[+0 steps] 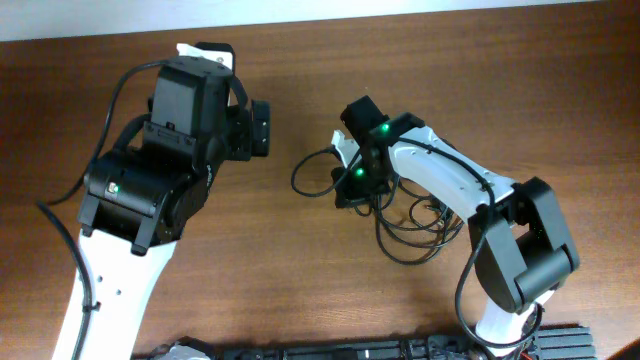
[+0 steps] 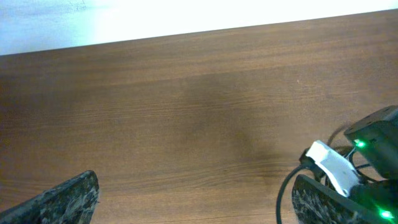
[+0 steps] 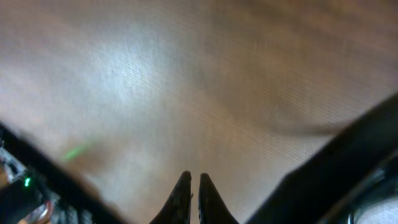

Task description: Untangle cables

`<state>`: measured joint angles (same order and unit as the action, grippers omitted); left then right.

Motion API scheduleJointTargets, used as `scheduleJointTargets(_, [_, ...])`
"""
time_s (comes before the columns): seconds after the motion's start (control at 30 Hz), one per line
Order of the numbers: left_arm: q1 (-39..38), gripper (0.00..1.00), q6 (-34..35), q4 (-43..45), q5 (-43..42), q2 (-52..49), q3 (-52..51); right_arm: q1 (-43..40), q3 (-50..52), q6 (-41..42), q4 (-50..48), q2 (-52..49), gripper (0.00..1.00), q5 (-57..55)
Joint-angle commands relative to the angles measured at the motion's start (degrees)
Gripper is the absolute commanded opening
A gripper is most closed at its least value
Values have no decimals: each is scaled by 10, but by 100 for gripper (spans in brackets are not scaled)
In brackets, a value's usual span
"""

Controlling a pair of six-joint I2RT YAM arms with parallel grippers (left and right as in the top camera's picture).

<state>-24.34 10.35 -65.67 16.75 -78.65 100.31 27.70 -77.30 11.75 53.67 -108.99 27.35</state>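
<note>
Right gripper (image 3: 193, 182): my fingers are pressed together (blurred view, so I cannot tell whether a cord is pinched). It is above the cables (image 1: 420, 222), loose black loops on the wooden table (image 1: 300, 280). Farther left, my left gripper (image 2: 193, 190) stands wide apart.

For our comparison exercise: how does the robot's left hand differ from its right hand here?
The left hand stands wide open; the right hand is shut. The left hand is over bare table, apart from the cables; the right hand sits over the cables. Both are dark two-finger hands above one wooden table.
</note>
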Motion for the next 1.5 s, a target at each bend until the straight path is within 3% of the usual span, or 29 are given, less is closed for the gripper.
scheduleJointTargets(0.0, [2,99,7,0,2,1,7,3,-66,-38,47,78,4,0])
scheduleJointTargets(0.23, [2,99,7,0,2,1,7,4,-255,-42,140,189,4,-122])
scheduleJointTargets(0.57, [2,99,7,0,2,1,7,3,-470,-43,125,309,4,-285])
scheduleJointTargets(0.8, [2,99,7,0,2,1,7,4,-508,-76,20,380,4,-311])
scheduleJointTargets(1.1, [2,99,7,0,2,1,7,4,-508,-193,-45,414,4,-345])
scheduleJointTargets(1.2, [2,99,7,0,2,1,7,4,-508,-259,-57,412,4,-448])
scheduleJointTargets(1.47, [2,99,7,0,2,1,7,3,-508,-404,-120,402,4,-889])
